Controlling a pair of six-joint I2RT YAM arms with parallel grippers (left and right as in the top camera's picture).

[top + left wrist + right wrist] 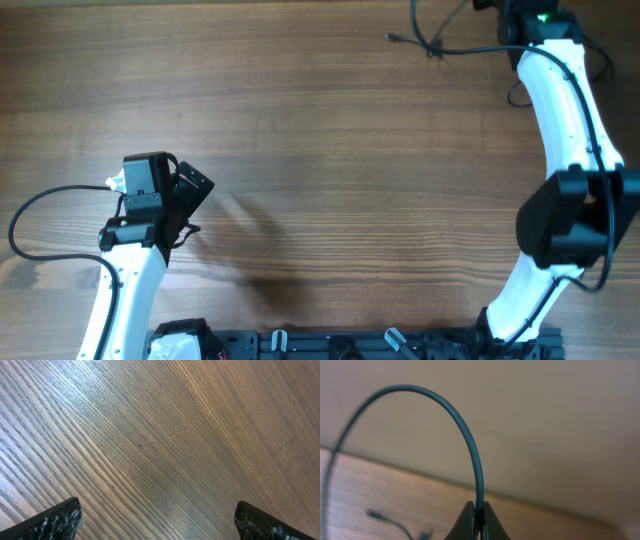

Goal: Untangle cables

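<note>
**Right gripper pinches one cord at the far edge; left gripper open and well away**

The cables (432, 44) lie at the far edge of the table (330, 190), toward its far right corner. They are a few thin black strands that cross in a small tangle. One strand runs left from that crossing along the far edge and ends in a small plug end (392, 38). Others loop past the top border of the overhead view and are cut off there.

The right gripper (476, 512) is clamped shut on one cord (470, 445). In the right wrist view the cord rises from between the closed fingertips, arches over and drops back toward the table, where another strand end lies blurred. The tangle sits just to the left of this gripper, and its loose length runs roughly along the far edge.

The left gripper (192, 186) has its jaws spread wide with nothing between them; its wrist view shows only bare wood. It hangs over the near left part of the table, well apart from the cables, so the right arm (560, 110) is by far the nearer. To pin the tangle, the left gripper would probably have to cross the table diagonally toward the far right corner.

In the overhead view the right gripper is mostly cut off at the top border. It is hard to make out which strand it holds, and whether the crossing is a real knot or a mere overlap.
</note>
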